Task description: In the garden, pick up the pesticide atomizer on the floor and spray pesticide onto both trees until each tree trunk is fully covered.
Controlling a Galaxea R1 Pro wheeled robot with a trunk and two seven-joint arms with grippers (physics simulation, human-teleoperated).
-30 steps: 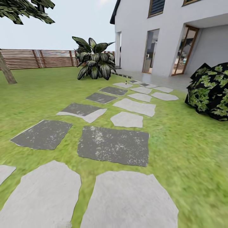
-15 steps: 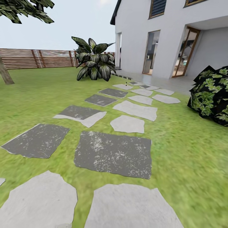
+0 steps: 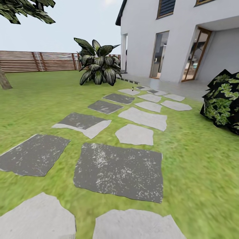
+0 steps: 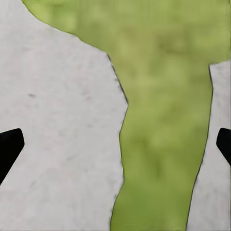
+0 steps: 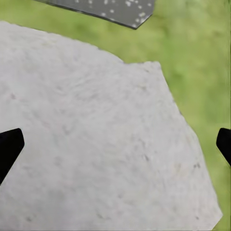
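I am on the garden lawn [image 3: 199, 159], on a path of grey paving stones [image 3: 119, 171]. One tree stands at the far left: its pale leaning trunk [image 3: 4, 81] is cut by the picture's edge, with dark jagged foliage [image 3: 23, 10] above. A tiny dark object [image 3: 132, 88] stands on a far stone near the house, too small to identify. My left gripper [image 4: 115, 144] hangs open over a pale stone [image 4: 57, 134] and a grass strip. My right gripper [image 5: 115, 144] is open over another pale stone [image 5: 91, 139]. Both hold nothing.
A brown slat fence [image 3: 39, 61] closes the back left. A broad-leaved plant [image 3: 98, 66] stands beside the white house [image 3: 172, 39], which has glass doors. A dark leafy bush [image 3: 224, 101] sits at the right. Open grass lies on both sides of the path.
The whole head view has shifted: the camera has moved forward along the path, so the near stones slide down the picture and the trunk slips toward the left edge.
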